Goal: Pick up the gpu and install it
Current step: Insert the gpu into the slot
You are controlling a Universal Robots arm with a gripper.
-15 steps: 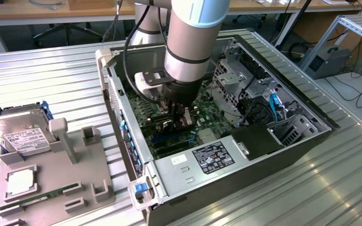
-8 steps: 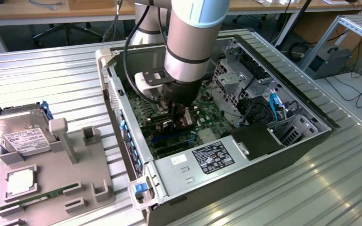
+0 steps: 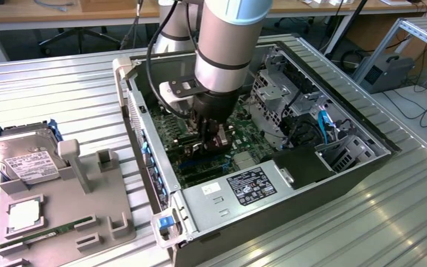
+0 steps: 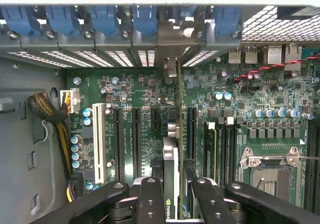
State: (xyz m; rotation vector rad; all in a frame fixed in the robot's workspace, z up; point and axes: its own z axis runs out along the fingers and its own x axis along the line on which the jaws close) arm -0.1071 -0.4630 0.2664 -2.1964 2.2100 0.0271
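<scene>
We saw the arm (image 3: 224, 44) reaching steeply down into the open computer case (image 3: 362, 161); its gripper (image 4: 174, 186) clenched the gpu (image 4: 170, 156), which stood edge-on over the motherboard (image 4: 135, 91) slots.

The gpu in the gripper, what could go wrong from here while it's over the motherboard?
1. The gpu hangs edge-on in the gripper among several parallel black slots. If it is slightly off, its edge could press on the motherboard instead of seating.
2. Its metal bracket sits close to the rear case wall. It might catch there and tilt the card.
</scene>
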